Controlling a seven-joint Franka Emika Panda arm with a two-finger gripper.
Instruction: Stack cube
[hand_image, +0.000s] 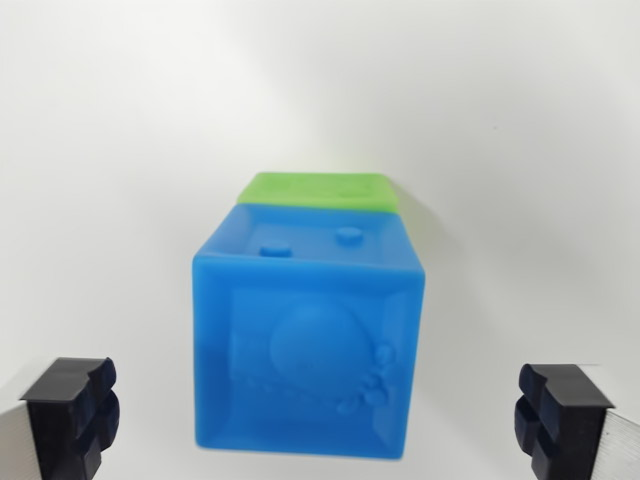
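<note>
A blue cube (308, 340) with a raised round relief on its top face fills the middle of the wrist view. Behind it, partly hidden, a green cube (318, 188) shows only a strip of its surface; the blue one appears to sit on top of it. My gripper (318, 415) is open, its two black fingertips (72, 410) spread wide at the lower corners, well apart from the blue cube's sides. Nothing is held between them.
A plain white surface (520, 150) surrounds the cubes on every side. A soft shadow falls to the right of the stack.
</note>
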